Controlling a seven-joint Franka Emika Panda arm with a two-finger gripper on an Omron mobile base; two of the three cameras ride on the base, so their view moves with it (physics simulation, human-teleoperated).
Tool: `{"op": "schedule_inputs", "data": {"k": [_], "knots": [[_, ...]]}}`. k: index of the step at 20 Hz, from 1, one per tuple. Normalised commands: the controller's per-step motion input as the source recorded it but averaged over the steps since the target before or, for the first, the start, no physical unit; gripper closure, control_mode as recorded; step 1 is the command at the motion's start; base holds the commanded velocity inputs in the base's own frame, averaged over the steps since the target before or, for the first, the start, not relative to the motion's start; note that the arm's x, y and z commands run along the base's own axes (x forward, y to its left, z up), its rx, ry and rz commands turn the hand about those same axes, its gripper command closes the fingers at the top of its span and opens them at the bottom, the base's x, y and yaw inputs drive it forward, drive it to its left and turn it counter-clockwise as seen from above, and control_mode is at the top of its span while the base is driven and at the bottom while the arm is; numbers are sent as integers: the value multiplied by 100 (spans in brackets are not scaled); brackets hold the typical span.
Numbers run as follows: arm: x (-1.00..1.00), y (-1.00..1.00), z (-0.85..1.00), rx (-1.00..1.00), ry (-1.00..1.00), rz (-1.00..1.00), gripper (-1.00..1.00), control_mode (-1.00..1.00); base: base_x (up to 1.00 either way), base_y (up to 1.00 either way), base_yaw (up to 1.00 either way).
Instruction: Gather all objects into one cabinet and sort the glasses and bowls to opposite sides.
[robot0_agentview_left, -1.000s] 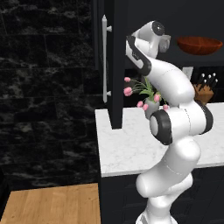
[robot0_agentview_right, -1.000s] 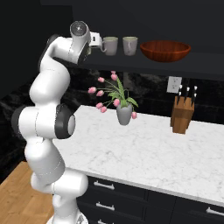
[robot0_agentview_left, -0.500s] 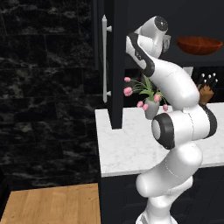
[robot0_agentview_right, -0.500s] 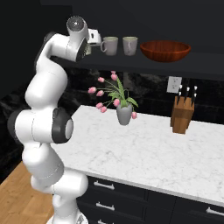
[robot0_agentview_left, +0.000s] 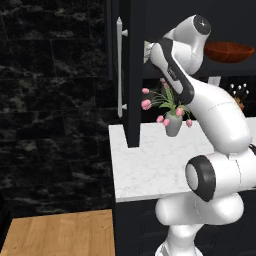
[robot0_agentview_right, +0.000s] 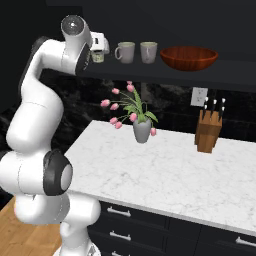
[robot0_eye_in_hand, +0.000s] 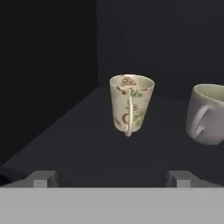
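Observation:
A cream glass (robot0_eye_in_hand: 130, 104) with a floral print and a thin handle stands upright on the cabinet's dark shelf (robot0_eye_in_hand: 78, 144). My gripper (robot0_eye_in_hand: 111, 179) is open just in front of it, touching nothing. To the glass's right stands a plain grey-cream glass (robot0_eye_in_hand: 205, 113). In the right base view the gripper (robot0_agentview_right: 101, 46) is at the shelf's left end by the printed glass (robot0_agentview_right: 98, 57), then two plain glasses (robot0_agentview_right: 125, 52) (robot0_agentview_right: 148, 52), then the reddish-brown bowl (robot0_agentview_right: 189, 57) on the right. The cabinet door (robot0_agentview_left: 132, 75) stands open and hides part of the hand (robot0_agentview_left: 148, 51).
Below the shelf, a marble counter (robot0_agentview_right: 165, 175) carries a grey vase of pink tulips (robot0_agentview_right: 141, 127) and a wooden knife block (robot0_agentview_right: 208, 132). Black drawers (robot0_agentview_right: 150, 225) with silver pulls run under the counter. The door's long silver bar handle (robot0_agentview_left: 120, 65) faces left.
The jaws have spread wider and stand free of the printed glass, which stays on the shelf. The arm's upper joints have lifted slightly.

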Motion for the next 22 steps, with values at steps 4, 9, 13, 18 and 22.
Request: {"op": "schedule_inputs", "data": {"k": [4,9,13,18,22], "knots": [[-100,0,11,1,-2,-7,-100,-100,0,0,0],[-100,0,0,3,-5,-13,-100,-100,0,0,0],[-100,0,0,14,0,-14,-100,-100,0,0,0],[-100,0,-4,4,-6,-6,-100,-100,0,0,0],[-100,0,-7,10,-7,-1,-100,-100,0,0,0]]}}
